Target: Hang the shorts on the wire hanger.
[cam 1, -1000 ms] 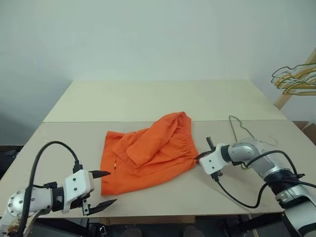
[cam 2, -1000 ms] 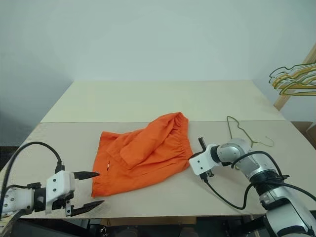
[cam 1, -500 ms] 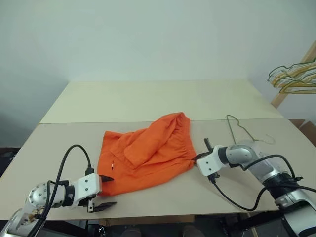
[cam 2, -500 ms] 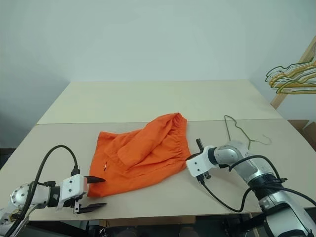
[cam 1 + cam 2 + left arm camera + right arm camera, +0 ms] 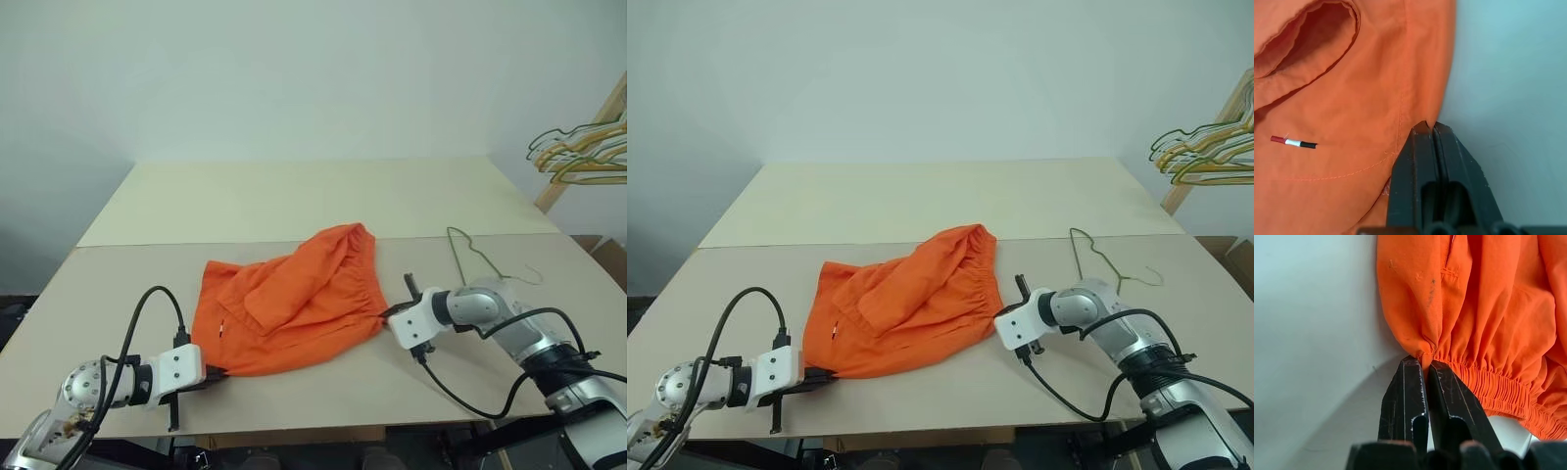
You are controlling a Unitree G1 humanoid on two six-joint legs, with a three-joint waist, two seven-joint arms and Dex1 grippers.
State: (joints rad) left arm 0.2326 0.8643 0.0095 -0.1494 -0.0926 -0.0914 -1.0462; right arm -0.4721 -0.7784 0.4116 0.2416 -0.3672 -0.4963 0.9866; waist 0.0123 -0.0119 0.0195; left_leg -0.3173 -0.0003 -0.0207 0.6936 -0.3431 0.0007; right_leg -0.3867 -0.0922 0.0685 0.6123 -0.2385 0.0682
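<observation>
- Left pincer is clamped on the near-left hem corner of the shorts, close to the worktop's front edge; its wrist view shows both black fingers pressed together with orange cloth pinched at their tips.
- Right pincer is closed on the gathered waistband at the garment's right edge, the elastic bunched just past its fingers.
- Between the two grips the shorts lie crumpled flat on the near half of the worktop, one leg folded over the middle.
- Lying flat to the right of the shorts, beyond the right arm, the wire hanger is well apart from the cloth, with its hook toward the right.
- Bare surface spreads across the far half of the worktop and along the left side.
- Off the right edge, a wooden rack carries a cluster of hangers.
</observation>
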